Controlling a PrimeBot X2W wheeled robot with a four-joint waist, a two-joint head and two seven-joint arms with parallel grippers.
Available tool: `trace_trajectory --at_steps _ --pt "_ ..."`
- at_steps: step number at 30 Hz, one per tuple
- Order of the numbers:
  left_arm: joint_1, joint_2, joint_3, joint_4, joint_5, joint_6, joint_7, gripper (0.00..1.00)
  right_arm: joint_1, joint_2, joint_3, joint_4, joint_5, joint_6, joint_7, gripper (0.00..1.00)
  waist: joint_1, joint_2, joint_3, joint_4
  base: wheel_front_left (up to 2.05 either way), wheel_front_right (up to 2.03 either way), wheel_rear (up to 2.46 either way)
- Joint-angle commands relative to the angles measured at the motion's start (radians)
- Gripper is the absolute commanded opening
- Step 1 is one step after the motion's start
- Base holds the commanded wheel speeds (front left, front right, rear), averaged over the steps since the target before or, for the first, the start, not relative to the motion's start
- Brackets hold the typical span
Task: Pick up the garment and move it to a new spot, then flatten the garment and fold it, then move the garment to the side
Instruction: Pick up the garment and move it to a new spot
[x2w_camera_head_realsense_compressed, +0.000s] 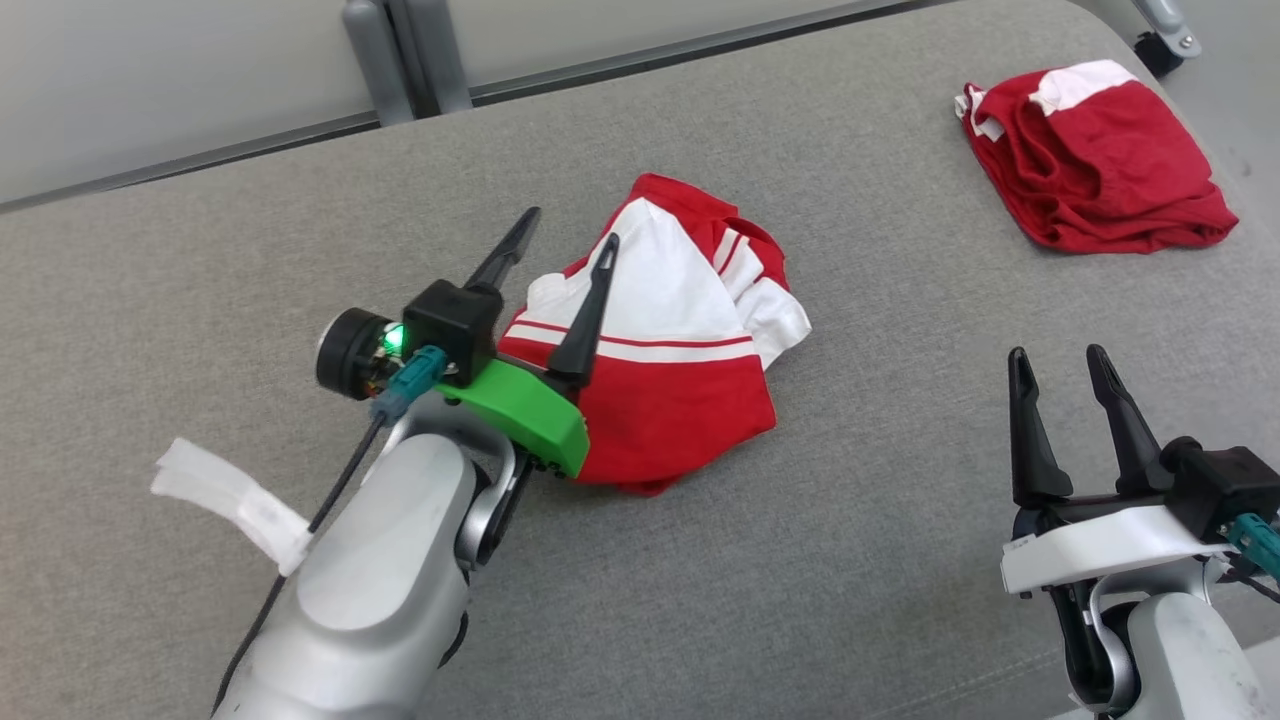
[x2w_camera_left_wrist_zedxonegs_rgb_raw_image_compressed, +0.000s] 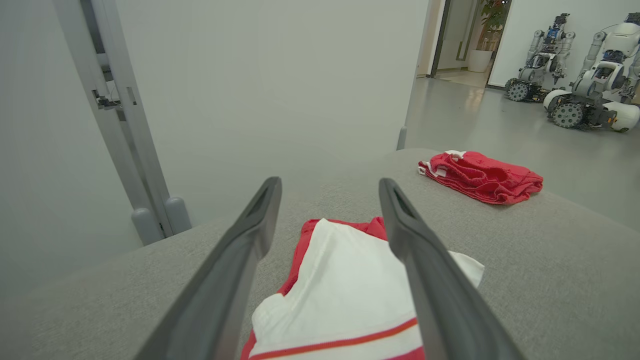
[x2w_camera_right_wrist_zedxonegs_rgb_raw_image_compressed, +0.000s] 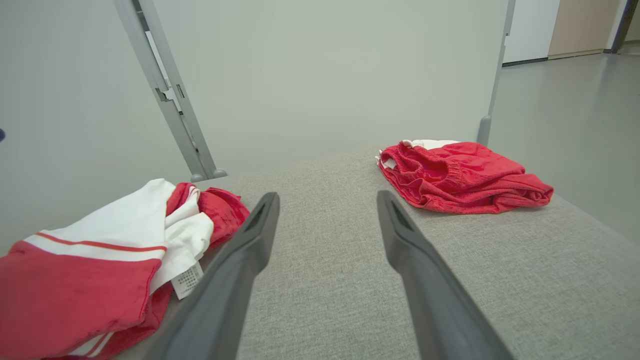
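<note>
A: The left gripper (x2w_camera_head_realsense_compressed: 570, 228) is hovering at the near-left edge of the garment (x2w_camera_head_realsense_compressed: 680, 330) with its fingers spread wide and nothing clamped between them

B: And the right gripper (x2w_camera_head_realsense_compressed: 1057, 354) is waiting at the near right, jaws apart too, holding nothing

A: The garment is lying crumpled mid-pad (x2w_camera_head_realsense_compressed: 850, 560), red and white, layers bunching over each other

B: That's what is worrying me. If the fingers are closing on several layers at once, they're lifting a wad, not an edge, and flattening is getting harder

A: Or they're catching one thin fold and the cloth is slipping out mid-carry

B: The shorts (x2w_camera_head_realsense_compressed: 1095, 160) are sitting at the far right corner, well apart for now, but dragging the garment that way is risking a tangle
</note>
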Motion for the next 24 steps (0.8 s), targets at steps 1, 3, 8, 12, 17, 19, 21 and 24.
trace_trajectory --at_steps 1,3,8,12,17,19,21,24 --pt "0.026 0.019 0.018 -0.016 -0.01 0.01 -0.009 1.0 0.012 -0.006 -0.001 -0.005 -0.007 0.0 -0.004 1.0 0.0 -0.0001 -0.042 0.047 0.0 0.0 0.0" --pt "0.05 0.035 0.042 -0.038 -0.015 0.022 -0.012 1.0 0.021 -0.009 0.0 -0.01 -0.01 0.0 -0.004 1.0 0.0 -0.0001 -0.054 0.069 0.0 0.0 0.0" --pt "0.113 0.078 0.109 -0.106 -0.021 0.052 -0.017 1.0 0.033 -0.017 -0.003 -0.023 -0.018 0.0 0.003 1.0 0.0 -0.0001 -0.082 0.125 0.0 0.0 0.0" --pt "0.186 0.113 0.176 -0.179 -0.013 0.074 -0.016 1.0 0.041 -0.021 -0.002 -0.034 -0.023 0.0 0.012 1.0 0.0 -0.0001 -0.103 0.164 0.0 0.0 0.0" --pt "0.293 0.156 0.264 -0.26 -0.003 0.102 -0.017 1.0 0.052 -0.026 0.006 -0.05 -0.03 0.0 0.028 1.0 0.0 -0.0001 -0.126 0.203 0.0 0.0 0.0" --pt "0.342 0.17 0.301 -0.292 0.002 0.112 -0.017 1.0 0.059 -0.031 0.013 -0.056 -0.031 0.0 0.032 1.0 0.0 -0.0001 -0.134 0.215 0.0 0.0 0.0" --pt "0.385 0.181 0.331 -0.319 0.007 0.119 -0.017 1.0 0.061 -0.036 0.018 -0.063 -0.034 0.0 0.039 1.0 0.0 -0.0001 -0.139 0.225 0.0 0.0 0.0" --pt "0.441 0.19 0.371 -0.353 0.01 0.129 -0.016 1.0 0.067 -0.038 0.023 -0.08 -0.039 0.0 0.05 1.0 0.0 -0.0001 -0.144 0.236 0.0 0.0 0.0"
